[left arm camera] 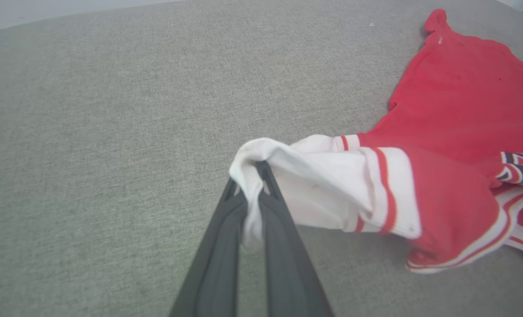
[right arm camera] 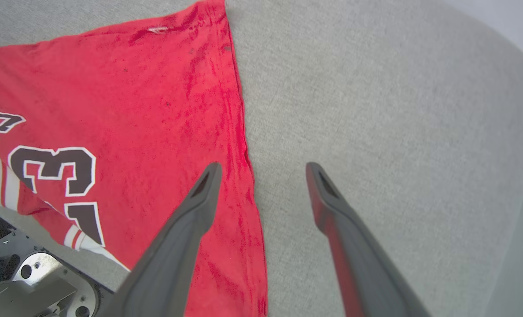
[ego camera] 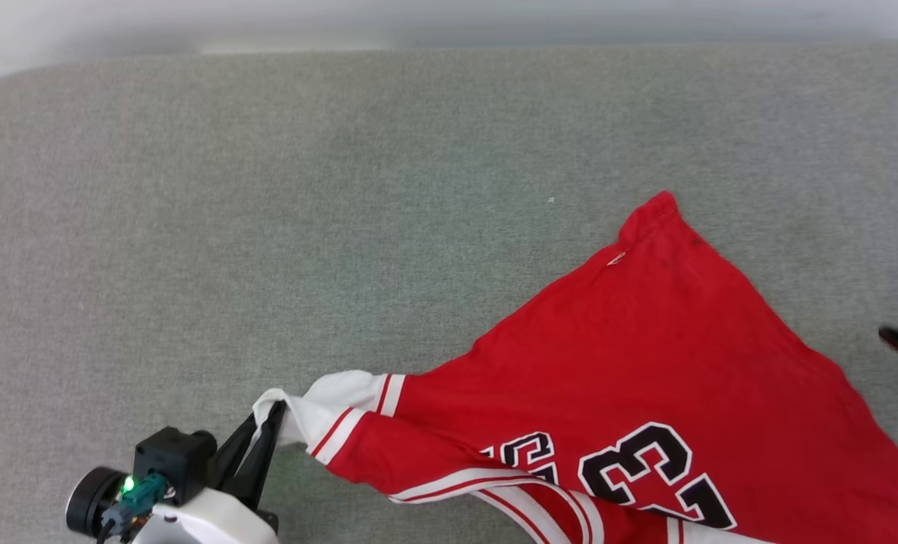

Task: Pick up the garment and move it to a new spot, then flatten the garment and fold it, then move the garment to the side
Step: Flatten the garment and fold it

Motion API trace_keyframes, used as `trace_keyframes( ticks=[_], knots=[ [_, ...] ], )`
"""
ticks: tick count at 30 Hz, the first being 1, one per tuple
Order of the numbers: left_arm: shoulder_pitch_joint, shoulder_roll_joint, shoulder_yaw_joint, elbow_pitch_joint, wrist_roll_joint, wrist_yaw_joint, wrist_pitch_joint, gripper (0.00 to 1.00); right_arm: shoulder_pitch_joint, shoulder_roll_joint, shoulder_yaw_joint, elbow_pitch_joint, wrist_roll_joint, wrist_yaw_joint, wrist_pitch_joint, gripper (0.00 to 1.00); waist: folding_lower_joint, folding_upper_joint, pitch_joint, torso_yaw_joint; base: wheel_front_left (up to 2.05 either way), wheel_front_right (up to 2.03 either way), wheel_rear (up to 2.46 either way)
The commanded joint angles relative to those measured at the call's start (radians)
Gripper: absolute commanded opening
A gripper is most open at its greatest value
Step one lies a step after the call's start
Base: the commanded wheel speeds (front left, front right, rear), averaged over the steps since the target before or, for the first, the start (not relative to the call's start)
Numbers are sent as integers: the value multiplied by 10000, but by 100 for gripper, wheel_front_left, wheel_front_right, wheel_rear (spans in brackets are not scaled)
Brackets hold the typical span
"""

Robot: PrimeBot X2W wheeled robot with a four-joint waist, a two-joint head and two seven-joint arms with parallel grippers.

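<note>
The garment (ego camera: 645,363) lies on the right, near part of the grey cloth-covered tabletop (ego camera: 267,189). It is spread red side up, with the black "23" near the bottom of the head view, where the cloth runs out of frame. One pointed corner reaches toward the middle of the tabletop. The straight hem on the right stops short of the tabletop's rounded right corner, leaving a bare strip there.

The left gripper (ego camera: 271,412) is clenched on the bunched end of a white sleeve and holds it stretched out to the left of the red body. The right gripper (right arm camera: 263,169) is released, fingers wide apart. It straddles the right hem, one finger over red cloth and the other over bare grey.

The far left and the far stretch up to the back edge are bare.
</note>
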Motion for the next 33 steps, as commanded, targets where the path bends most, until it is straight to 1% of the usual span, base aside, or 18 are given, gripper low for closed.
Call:
trace_keyframes(
  ticks=[1, 3, 7, 10, 14, 18, 22, 25, 27, 30, 32, 33],
  knots=[
    [-244, -36, 6, -48, 97, -53, 16, 0, -674, 69, 66, -275, -217, -3, 371, 100, 0, -1, 265, 180, 0, 0, 0],
    [-448, -87, -19, -78, 189, -113, 65, 0, -1490, 126, 420, -494, -398, -3, 1044, 100, 0, -1, 475, 331, 0, 0, 0],
    [-830, -209, -56, -128, 376, -186, 116, 0, -3377, 294, 1595, -474, -813, -5, 2606, 100, 0, -1, 897, 598, 0, 0, 0],
    [-1066, -287, -60, -176, 479, -214, 136, 0, -4785, 789, 2571, 43, -1095, -3, 3572, 100, 0, -1, 1226, 754, 0, 0, 0],
    [-1340, -380, -66, -270, 631, -203, 134, 0, -6539, 1749, 3587, 1385, -1560, -5, 4267, 100, 0, -1, 1654, 915, 0, 0, 0],
    [-1653, -511, -110, -353, 810, -246, 161, 0, -7760, 2609, 4282, 2707, -1894, -3, 4206, 100, 0, -1, 2077, 1129, 0, 0, 0],
    [-1881, -620, -112, -417, 926, -270, 144, 0, -8393, 3002, 5025, 3583, -2023, -3, 3965, 100, 0, -1, 2453, 1252, 0, 0, 0],
    [-1980, -694, -113, -413, 984, -276, 130, 0, -8457, 2979, 5723, 3959, -1934, -3, 3800, 100, 0, -1, 2643, 1314, 0, 0, 0],
    [-2041, -774, -126, -368, 985, -292, 121, 0, -8199, 2911, 6255, 4245, -1852, -3, 3646, 100, 0, -1, 2711, 1322, 0, 0, 0],
    [-2117, -853, -151, -255, 989, -341, 112, 0, -7827, 2657, 7037, 4556, -1651, -2, 3546, 100, 0, -1, 2746, 1308, 0, 0, 0],
    [-2116, -865, -155, -205, 978, -376, 109, 0, -7766, 2578, 7224, 4576, -1582, -2, 3425, 99, 0, -1, 2729, 1285, 0, 0, 0],
    [-2122, -882, -147, -143, 949, -401, 106, 0, -7779, 2533, 7326, 4590, -1512, 0, 3238, 31, 0, -1, 2685, 1246, 0, 0, 0]
  ],
)
